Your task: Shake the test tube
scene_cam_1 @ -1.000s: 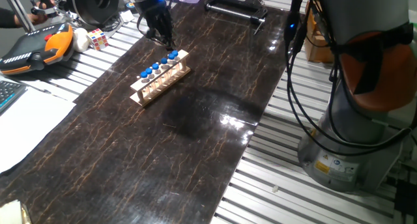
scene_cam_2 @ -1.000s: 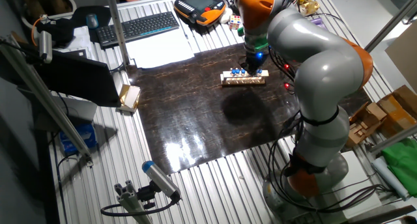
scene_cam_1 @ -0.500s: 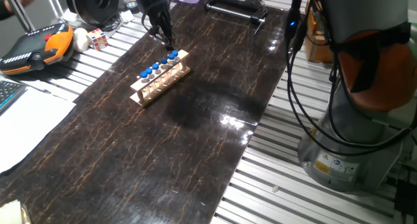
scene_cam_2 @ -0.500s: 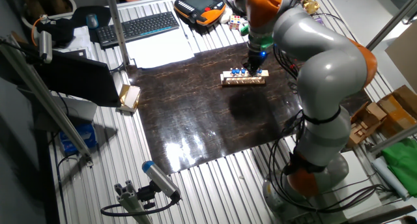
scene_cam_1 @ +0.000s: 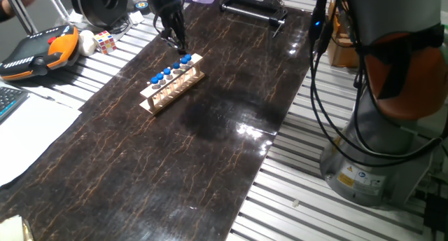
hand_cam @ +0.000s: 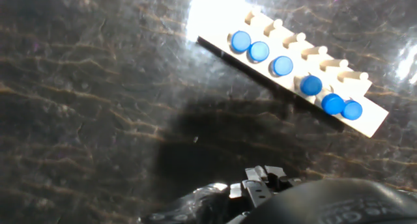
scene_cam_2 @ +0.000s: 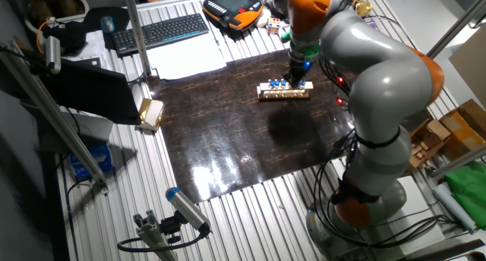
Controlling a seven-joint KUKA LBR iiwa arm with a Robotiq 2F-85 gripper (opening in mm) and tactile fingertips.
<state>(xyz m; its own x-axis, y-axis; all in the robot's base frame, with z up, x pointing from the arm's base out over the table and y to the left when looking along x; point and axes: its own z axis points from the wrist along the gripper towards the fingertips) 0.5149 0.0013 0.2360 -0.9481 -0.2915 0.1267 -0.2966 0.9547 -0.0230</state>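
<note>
Where the dark marbled surface (scene_cam_1: 210,150) carries the wooden rack (scene_cam_1: 172,83), six blue-capped tubes stand upright in a row; the test tube (scene_cam_1: 186,59) at the far end stands just below the gripper (scene_cam_1: 176,43). Fingers' spread: none, fully shut. Beyond: orange pendant (scene_cam_1: 38,50), keyboard (scene_cam_2: 161,32).

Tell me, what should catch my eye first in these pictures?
Probably the row of bright blue caps: six small tubes standing in a light wooden rack on the dark, shiny table. Next, the big grey and orange robot arm bending over that rack, with its black gripper hanging just beyond the rack's far end.
</note>
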